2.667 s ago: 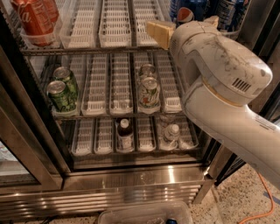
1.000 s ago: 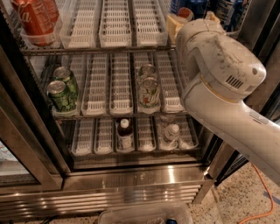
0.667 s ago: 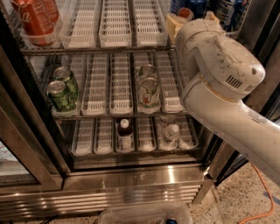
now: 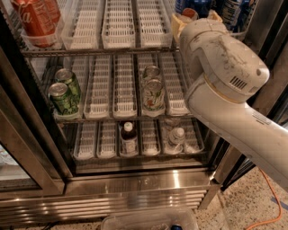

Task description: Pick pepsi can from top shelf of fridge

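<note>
The fridge (image 4: 135, 188) stands open before me with three wire racks. On the top shelf (image 4: 99, 51), at the right end, a dark blue pepsi can (image 4: 188, 6) shows with a red patch of its logo; only its lower part is in view. My gripper (image 4: 195, 16) is at that can on the top shelf, at the end of the white arm (image 4: 225, 76), which hides most of it. Other blue cans with pale lettering (image 4: 234, 11) stand just to the right.
Red Coca-Cola cans (image 4: 35, 19) stand at the top shelf's left. Green cans (image 4: 63, 96) and a pale can (image 4: 153, 93) are on the middle rack, and bottles (image 4: 129, 137) on the bottom one. A clear bin (image 4: 148, 220) and an orange cable (image 4: 265, 211) are on the floor.
The arm has pushed deeper into the top shelf. The gripper, earlier wide open, now sits partly closed at the pepsi can.
</note>
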You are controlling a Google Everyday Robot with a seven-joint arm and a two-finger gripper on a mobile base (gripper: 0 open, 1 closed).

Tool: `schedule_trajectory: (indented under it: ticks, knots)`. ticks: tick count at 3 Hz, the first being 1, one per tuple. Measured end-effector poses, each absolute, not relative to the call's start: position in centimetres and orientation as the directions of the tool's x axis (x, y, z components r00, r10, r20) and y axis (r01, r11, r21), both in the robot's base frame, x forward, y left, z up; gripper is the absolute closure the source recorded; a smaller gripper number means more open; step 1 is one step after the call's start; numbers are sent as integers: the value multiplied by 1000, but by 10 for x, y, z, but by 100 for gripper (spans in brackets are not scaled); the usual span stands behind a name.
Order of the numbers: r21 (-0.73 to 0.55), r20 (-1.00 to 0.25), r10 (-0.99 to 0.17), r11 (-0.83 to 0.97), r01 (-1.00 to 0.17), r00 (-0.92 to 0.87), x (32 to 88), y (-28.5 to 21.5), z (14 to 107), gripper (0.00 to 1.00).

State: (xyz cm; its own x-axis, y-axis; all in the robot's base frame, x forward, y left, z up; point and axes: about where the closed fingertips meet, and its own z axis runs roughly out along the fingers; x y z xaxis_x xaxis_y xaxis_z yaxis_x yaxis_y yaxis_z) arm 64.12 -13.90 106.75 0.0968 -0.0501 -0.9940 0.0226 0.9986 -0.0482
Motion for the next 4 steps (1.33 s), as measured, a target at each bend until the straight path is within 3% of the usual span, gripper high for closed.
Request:
schedule_trajectory:
  ticks: [2,4]
  knots:
    - [-41,-993,-42,999,14,110,638,-136,1074,99]
    - [-28,-988,-28,1000,1,149,630,-136,1090,100]
